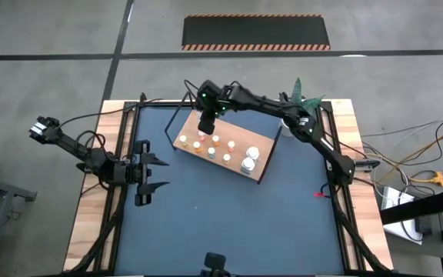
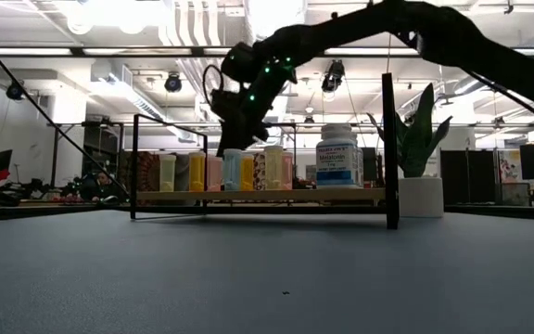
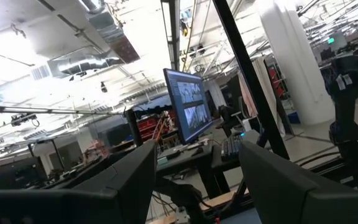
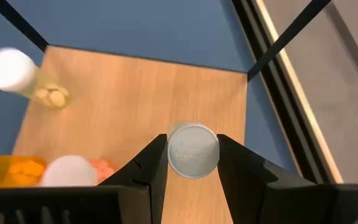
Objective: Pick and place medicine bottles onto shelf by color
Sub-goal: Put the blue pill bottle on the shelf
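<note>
Where bottles [image 1: 215,148] crowd, plant [image 2: 417,153] beside shelf [image 1: 268,142]

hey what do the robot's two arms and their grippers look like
Both arms are dark and slender, with black cables trailing along them. The right arm carries small green lights near its wrist. The left gripper and right gripper each have two dark, flat, tapering fingers.
</note>
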`<state>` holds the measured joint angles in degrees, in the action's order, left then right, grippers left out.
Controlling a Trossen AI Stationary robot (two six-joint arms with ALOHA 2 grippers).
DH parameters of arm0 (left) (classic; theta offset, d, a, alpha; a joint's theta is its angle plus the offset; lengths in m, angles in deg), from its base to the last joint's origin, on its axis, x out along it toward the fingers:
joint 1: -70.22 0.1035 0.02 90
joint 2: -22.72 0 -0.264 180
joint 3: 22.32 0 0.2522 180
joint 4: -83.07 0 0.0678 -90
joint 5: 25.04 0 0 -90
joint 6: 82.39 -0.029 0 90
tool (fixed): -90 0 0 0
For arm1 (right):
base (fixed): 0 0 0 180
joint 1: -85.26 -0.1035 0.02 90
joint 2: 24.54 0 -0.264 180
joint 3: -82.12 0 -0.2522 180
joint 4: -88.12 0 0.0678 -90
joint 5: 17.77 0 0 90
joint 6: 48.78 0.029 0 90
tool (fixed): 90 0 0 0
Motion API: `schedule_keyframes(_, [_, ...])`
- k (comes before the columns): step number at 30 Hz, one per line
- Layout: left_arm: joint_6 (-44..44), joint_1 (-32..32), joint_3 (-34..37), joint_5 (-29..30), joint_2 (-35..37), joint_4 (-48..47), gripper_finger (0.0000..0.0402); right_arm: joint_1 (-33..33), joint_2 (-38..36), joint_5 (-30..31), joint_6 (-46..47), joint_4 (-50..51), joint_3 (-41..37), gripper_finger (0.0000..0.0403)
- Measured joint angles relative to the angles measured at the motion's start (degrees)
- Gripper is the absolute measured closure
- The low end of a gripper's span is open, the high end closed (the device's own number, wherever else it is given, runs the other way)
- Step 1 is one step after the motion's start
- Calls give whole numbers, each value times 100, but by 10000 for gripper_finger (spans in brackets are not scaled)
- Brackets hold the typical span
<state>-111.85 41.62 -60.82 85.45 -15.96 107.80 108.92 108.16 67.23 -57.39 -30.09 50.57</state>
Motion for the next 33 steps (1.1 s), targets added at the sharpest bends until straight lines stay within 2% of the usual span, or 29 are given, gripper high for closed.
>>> schedule_keyframes(33, [-100,0,0,1,11,1,190,0,103,3,-193,-35,-7,278])
